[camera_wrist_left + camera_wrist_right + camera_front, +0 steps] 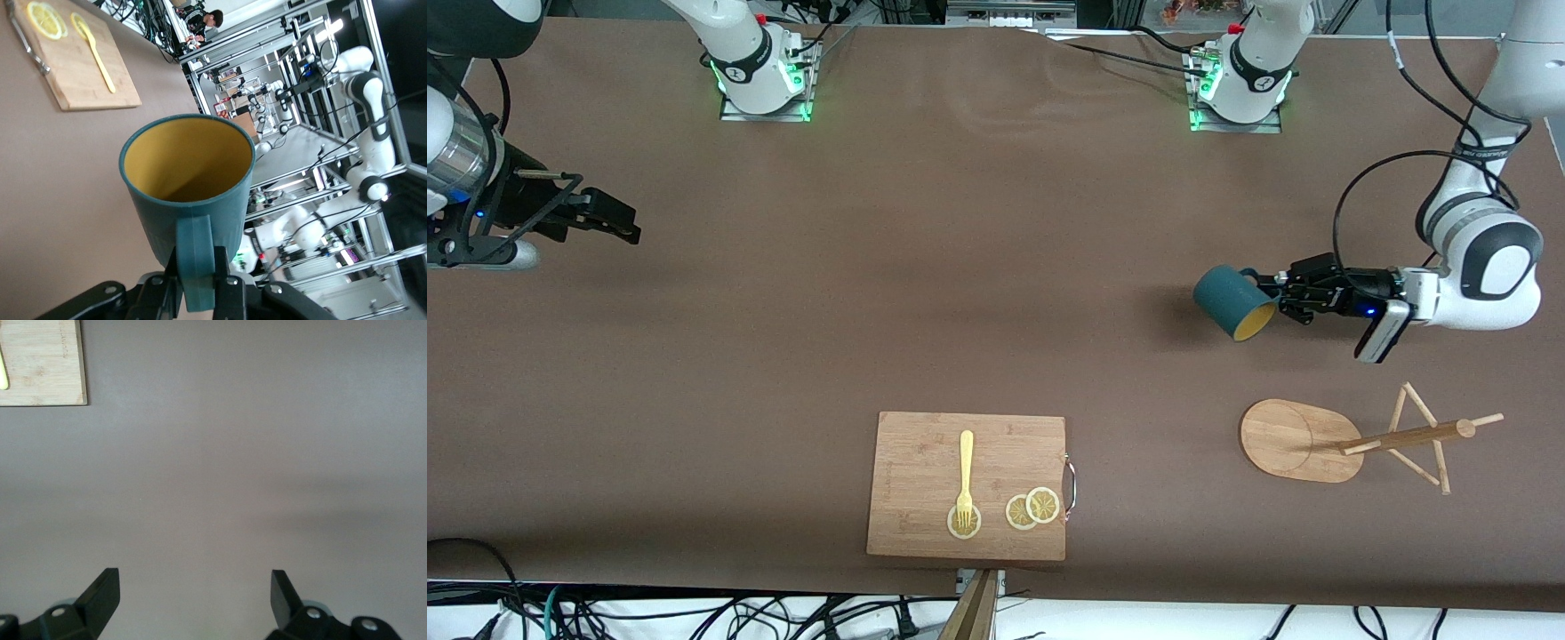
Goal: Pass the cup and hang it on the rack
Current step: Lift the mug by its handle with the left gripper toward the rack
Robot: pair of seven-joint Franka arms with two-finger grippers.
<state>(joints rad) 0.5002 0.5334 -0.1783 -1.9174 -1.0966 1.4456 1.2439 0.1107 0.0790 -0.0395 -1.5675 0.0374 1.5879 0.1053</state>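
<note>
A rectangular bamboo cutting board (pixel 967 485) with a metal handle lies at the table's (pixel 925 267) edge nearest the front camera, about midway along it. On the board rest a pale yellow fork (pixel 965 480) and three lemon slices (pixel 1032 508), the fork's tines on one slice. None of these lies between the cup and the rack.

The rack (pixel 1352 440), a light wooden mug tree, shows an oval flat base, a round pole and thin peg branches; it sits near the corner at the left arm's end of the table, by the same edge as the board.

The left gripper (pixel 1272 292) is clenched on the side handle of the cup (pixel 1234 302), a smooth dark teal mug with a yellowish-tan inside, held tipped on its side in the air over bare table, next to the rack.

The right gripper (pixel 618 222) waits with fingers spread wide and nothing between them, over the right arm's end of the table.
</note>
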